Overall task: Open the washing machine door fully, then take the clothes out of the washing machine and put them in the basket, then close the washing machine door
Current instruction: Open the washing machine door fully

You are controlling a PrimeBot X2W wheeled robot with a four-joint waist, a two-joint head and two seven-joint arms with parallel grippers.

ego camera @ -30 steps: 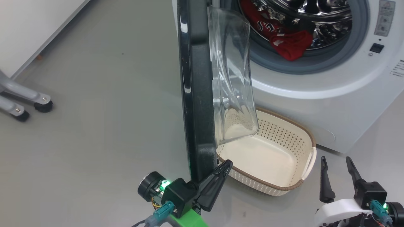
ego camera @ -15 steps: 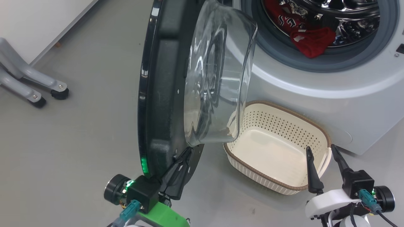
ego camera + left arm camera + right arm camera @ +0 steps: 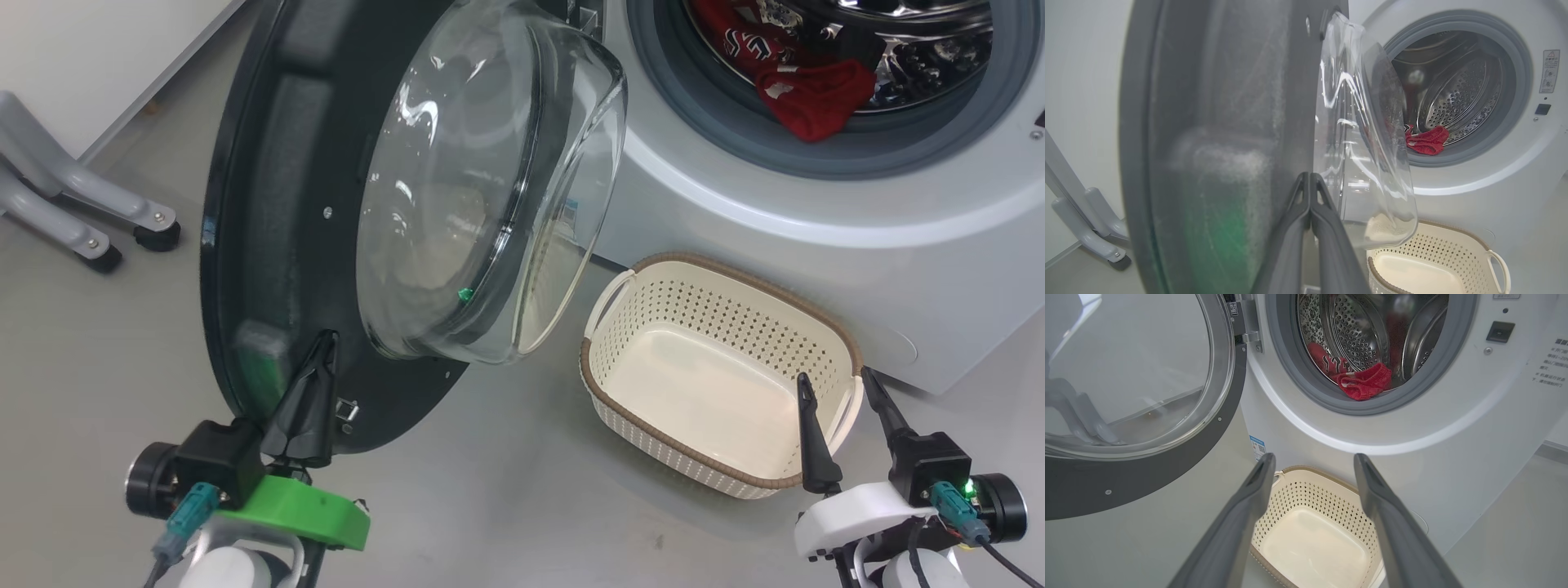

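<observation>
My left gripper point(image 3: 325, 343) sits at the lower left of the head view, its two dark fingers pressed together into one point with nothing between them. That point lies over the lower inner face of the washing machine door point(image 3: 269, 204), just beside the bottom edge of the glass bowl window point(image 3: 473, 180). I cannot tell whether it presses on the door. In my left wrist view the closed left gripper point(image 3: 1309, 176) rises from the bottom centre. The door's point(image 3: 1220, 102) dark inner face is to the left and the glass bulge just to the right.

The door stands swung open across the upper left of the head view, inner side towards me. The washing machine point(image 3: 816, 245) takes up the upper right. The clothes point(image 3: 804, 98), red with white marks, lie in the drum at the top right, one fold hanging over the grey gasket point(image 3: 678, 106).

The basket point(image 3: 727, 314) stands on the floor point(image 3: 490, 490) at lower centre-right, close before the machine's front. My right gripper point(image 3: 836, 376) is at the lower right, fingers spread wide and holding nothing, its tips at the basket's near right end. In my right wrist view the spread right gripper point(image 3: 1314, 457) frames the basket point(image 3: 1306, 490) at bottom centre, with the clothes point(image 3: 1363, 384) above in the drum point(image 3: 1355, 339).

Grey castor legs point(image 3: 90, 220) stand at the far left.
</observation>
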